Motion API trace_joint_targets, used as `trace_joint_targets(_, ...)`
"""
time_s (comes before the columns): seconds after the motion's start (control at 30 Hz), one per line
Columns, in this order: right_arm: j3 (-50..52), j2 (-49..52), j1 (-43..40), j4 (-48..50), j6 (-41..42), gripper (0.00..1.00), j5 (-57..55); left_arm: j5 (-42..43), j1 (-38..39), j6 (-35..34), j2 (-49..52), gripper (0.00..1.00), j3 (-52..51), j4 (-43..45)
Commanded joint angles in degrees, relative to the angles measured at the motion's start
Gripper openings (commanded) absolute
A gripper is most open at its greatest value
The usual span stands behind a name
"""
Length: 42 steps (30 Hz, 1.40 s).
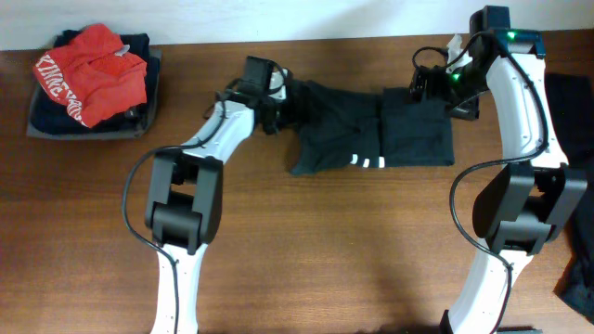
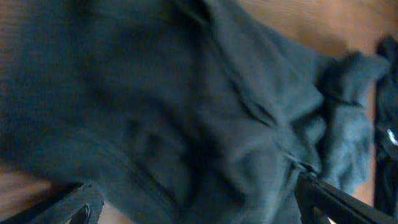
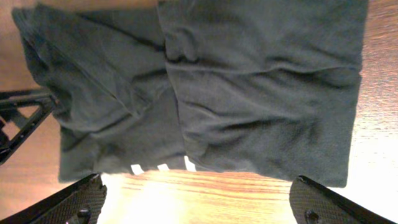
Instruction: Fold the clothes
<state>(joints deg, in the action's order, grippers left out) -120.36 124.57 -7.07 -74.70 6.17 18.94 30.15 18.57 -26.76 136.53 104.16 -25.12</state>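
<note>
L claw (image 2: 199,208) spread over shirt (image 2: 186,106), R claw (image 3: 199,202) spread

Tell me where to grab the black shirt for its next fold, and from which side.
Probably the rumpled left end of the black shirt, beside the open left tool, coming from the left. That end lies loose and unfolded, while the right part already lies flat and squared, so it is best left alone.
</note>
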Motion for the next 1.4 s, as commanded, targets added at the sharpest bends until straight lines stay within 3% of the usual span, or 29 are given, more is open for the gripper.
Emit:
trace_joint_targets(0.0,3.2,-0.4,0.3,-0.2,-2.8,0.99,0.9,1.0,1.5,-0.8,7.1,0.99,-3.6,-1.9)
trace_joint_targets(0.4,14.3,-0.4,0.3,2.1,-2.8,0.99,0.8,1.0,2.1,-1.0,7.9,0.99,-3.6,-2.0)
trace_joint_targets(0.5,16.6,-0.4,0.3,3.0,-2.8,0.99,1.0,0.9,2.7,-1.0,7.9,0.92,-3.6,-1.0)
trace_joint_targets(0.57,17.4,-0.4,0.3,3.4,-2.8,0.99,1.0,0.9,3.0,-1.0,7.9,0.75,-3.6,-0.5)
trace_joint_targets(0.63,17.8,-0.4,0.3,3.7,-2.8,0.99,1.0,0.9,3.4,-1.0,7.9,0.44,-3.6,0.3)
trace_joint_targets(0.77,17.8,-0.5,0.3,3.7,-2.4,0.99,1.5,0.0,3.7,-1.0,7.9,0.24,-3.6,2.2)
trace_joint_targets(0.83,17.8,-0.5,0.3,3.5,-2.3,0.99,1.7,-0.2,3.7,-1.0,7.9,0.02,-3.6,3.0)
trace_joint_targets(1.1,17.8,-0.5,0.3,3.4,-2.1,0.99,1.9,-4.7,2.3,1.6,7.8,0.01,-3.6,2.1)
trace_joint_targets(1.37,17.8,-0.5,-0.2,3.8,0.5,0.99,1.8,-6.6,-6.6,3.6,6.8,0.00,-3.5,-4.2)
